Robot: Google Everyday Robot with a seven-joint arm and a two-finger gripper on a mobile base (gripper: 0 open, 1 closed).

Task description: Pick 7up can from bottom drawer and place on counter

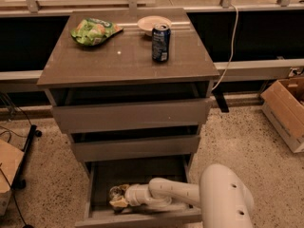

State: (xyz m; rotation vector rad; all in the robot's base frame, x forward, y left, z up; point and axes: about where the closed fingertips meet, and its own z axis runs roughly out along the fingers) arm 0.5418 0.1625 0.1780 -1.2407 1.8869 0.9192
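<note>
Low in the frame, in the bottom drawer [138, 218], the gripper [120, 202] was recorded touching the 7up can [115, 192], which lay just up-left of it. The grip state could not be told.

No words can be read on the dark blue can [161, 42] or the green bag [93, 31], both on the counter [118, 66]. The gripper [119, 200] is inside the bottom drawer [142, 218], at the 7up can [115, 192], whose print is unreadable too.

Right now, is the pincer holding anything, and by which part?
Cannot tell. The pincer is inside the bottom drawer, right at the 7up can, but a grip on it isn't visible.
</note>
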